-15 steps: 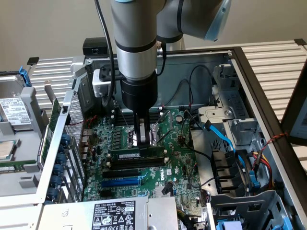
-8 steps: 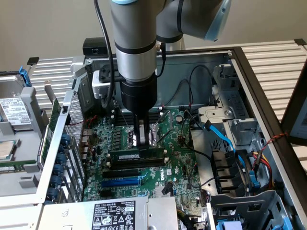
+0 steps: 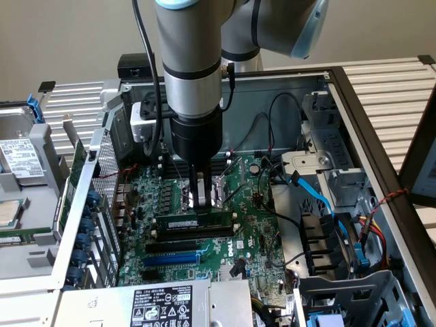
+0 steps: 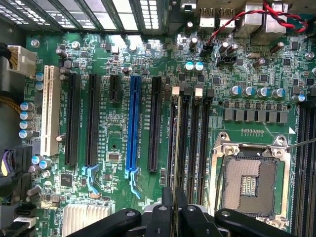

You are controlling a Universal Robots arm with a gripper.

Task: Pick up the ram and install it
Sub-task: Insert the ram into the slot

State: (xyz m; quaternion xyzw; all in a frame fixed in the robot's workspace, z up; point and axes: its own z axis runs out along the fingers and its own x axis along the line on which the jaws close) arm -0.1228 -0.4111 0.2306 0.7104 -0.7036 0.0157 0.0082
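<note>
We see the gripper (image 3: 199, 203) with its jaws narrowed onto the top edge of the ram (image 3: 184, 223). The ram stands upright along a black slot near the middle of the motherboard (image 3: 255, 225), close beside the blue slot (image 3: 170, 259).

1. The desk (image 3: 388, 85) is pale grey, with long ridges running across its top.
2. A big open computer case (image 3: 313, 82) lies flat on the desk, with its open side facing up.
3. Just beside the case, on the exterior view's left, lies a grey metal tray (image 3: 27, 204). A flat silver box with a white sticker (image 3: 17, 157) sits in it.
4. At the exterior view's right edge, a dark flat thing (image 3: 422, 150) stands over the desk. I cannot tell what it is.
</note>
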